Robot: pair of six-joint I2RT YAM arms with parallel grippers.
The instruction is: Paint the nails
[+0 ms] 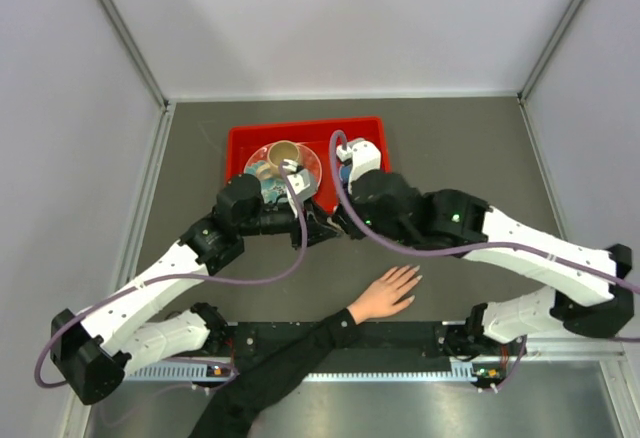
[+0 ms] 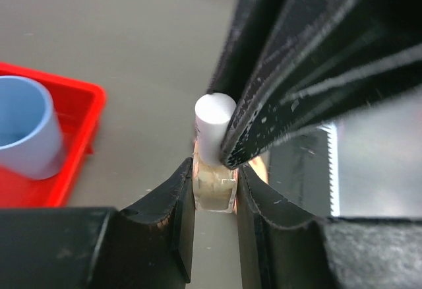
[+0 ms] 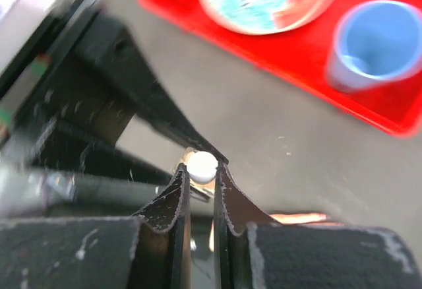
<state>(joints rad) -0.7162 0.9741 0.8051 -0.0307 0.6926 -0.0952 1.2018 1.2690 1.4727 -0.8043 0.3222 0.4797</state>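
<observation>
A light-skinned hand (image 1: 385, 294) with a black sleeve lies flat on the table near the front, fingers spread; its nails are too small to make out. My left gripper (image 2: 215, 190) is shut on the glass body of a small nail polish bottle (image 2: 214, 189). My right gripper (image 3: 201, 170) is shut on the bottle's white cap (image 3: 202, 165), which also shows in the left wrist view (image 2: 213, 127). Both grippers meet above the table (image 1: 330, 226), behind the hand and in front of the red tray (image 1: 240, 138).
The red tray holds a patterned plate (image 1: 262, 166) with a tan cup (image 1: 284, 152) and a blue cup (image 3: 379, 41). Purple cables loop over both arms. A black rail (image 1: 420, 336) runs along the front edge.
</observation>
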